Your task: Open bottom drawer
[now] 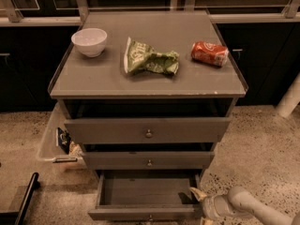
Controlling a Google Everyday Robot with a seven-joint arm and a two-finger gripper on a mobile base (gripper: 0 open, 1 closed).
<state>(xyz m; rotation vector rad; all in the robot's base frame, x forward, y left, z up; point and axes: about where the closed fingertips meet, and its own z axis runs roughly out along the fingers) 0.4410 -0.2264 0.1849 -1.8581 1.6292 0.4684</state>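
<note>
The bottom drawer [145, 213] is the lowest grey front of the cabinet. It stands pulled out, showing its empty inside, with a small brass knob at the centre of its front at the frame's lower edge. My gripper [197, 197] sits at the drawer's right front corner, on a pale arm that comes in from the lower right. It touches or nearly touches the drawer's right side wall.
The mid drawer [149, 159] and top drawer [148, 131] stand slightly ajar above. On the cabinet top lie a white bowl [89, 41], a green crumpled bag [150, 60] and a red can [209, 53]. A clear bin [51, 142] hangs at the left. A black bar [26, 198] crosses the lower left.
</note>
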